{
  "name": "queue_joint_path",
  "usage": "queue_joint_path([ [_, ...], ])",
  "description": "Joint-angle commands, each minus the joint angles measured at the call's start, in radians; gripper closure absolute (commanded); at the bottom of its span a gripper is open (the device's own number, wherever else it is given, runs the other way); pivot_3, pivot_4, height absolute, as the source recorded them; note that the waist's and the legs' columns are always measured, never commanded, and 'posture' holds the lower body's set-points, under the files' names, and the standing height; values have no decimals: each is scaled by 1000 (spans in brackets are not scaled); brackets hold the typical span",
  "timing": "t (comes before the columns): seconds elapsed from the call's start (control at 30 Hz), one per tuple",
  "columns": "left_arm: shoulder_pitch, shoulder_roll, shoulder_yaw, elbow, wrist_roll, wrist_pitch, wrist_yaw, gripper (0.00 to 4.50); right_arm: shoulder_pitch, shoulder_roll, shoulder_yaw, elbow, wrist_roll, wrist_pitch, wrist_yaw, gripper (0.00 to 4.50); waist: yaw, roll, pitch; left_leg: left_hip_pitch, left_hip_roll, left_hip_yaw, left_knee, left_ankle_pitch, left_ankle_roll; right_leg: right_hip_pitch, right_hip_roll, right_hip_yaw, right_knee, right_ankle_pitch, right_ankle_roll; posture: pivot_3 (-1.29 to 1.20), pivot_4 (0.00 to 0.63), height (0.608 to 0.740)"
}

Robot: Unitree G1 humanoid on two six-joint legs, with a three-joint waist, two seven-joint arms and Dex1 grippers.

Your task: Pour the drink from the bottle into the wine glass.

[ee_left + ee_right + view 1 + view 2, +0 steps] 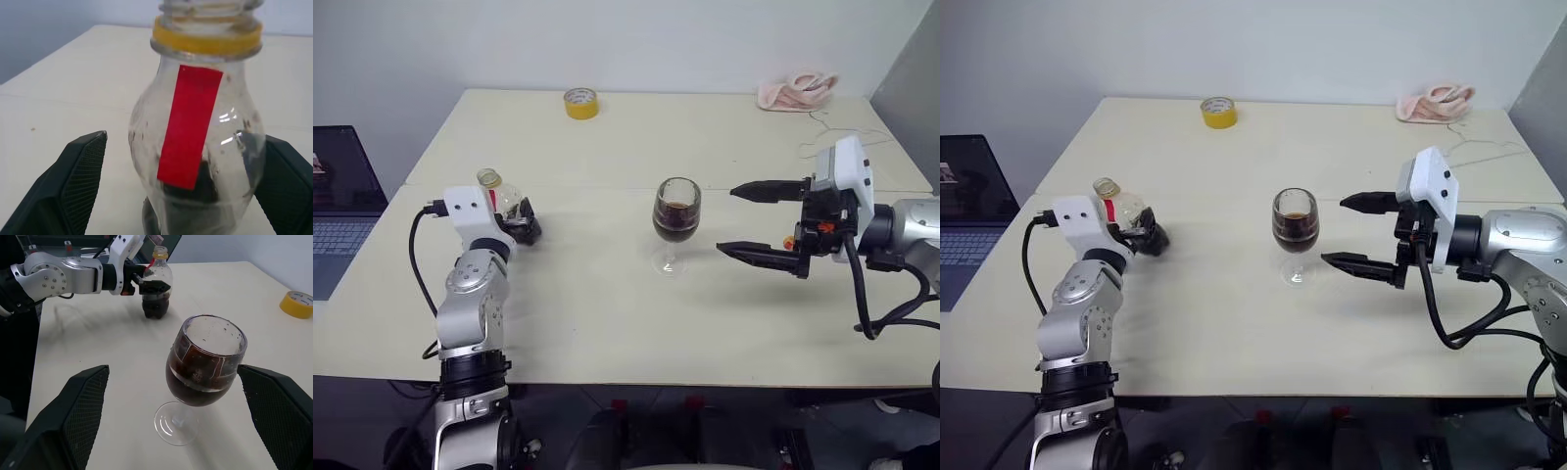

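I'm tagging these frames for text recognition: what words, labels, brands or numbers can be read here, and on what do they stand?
None can be read.
Bottle: its red strip is plain, no print.
Wine glass: no marking.
Yellow tape roll: no lettering to be made out.
Laptop screen at the table's edge: contents too small and blurred to read.

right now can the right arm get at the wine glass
Probably yes: the right gripper stands open beside the wine glass, fingers pointing at it, with bare table between them.
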Motion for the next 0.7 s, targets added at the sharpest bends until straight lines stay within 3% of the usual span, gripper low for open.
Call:
queue_joint_path([
  [0.03,34,40,20,-126,-19,92,-16,28,-17,1,-10,1,-11,-28,15,0,0,0,0,0,0,0,0,0,0,0,0,0,0,0,0,0,150,740],
  [0.2,114,60,47,-234,-71,124,-74,28,-14,3,-6,22,-27,-44,29,0,2,0,0,0,0,0,0,0,0,0,0,0,0,0,0,0,150,740],
  [0.33,137,91,70,-205,-70,94,-105,28,-23,16,12,43,-47,-62,37,0,2,0,0,0,1,0,0,0,0,0,0,0,-1,0,0,0,150,740],
  [0.7,125,221,48,-216,-253,-6,-500,28,-15,14,0,85,-80,-90,77,0,2,0,0,0,1,1,-1,0,0,0,0,0,-1,0,0,0,150,740],
])
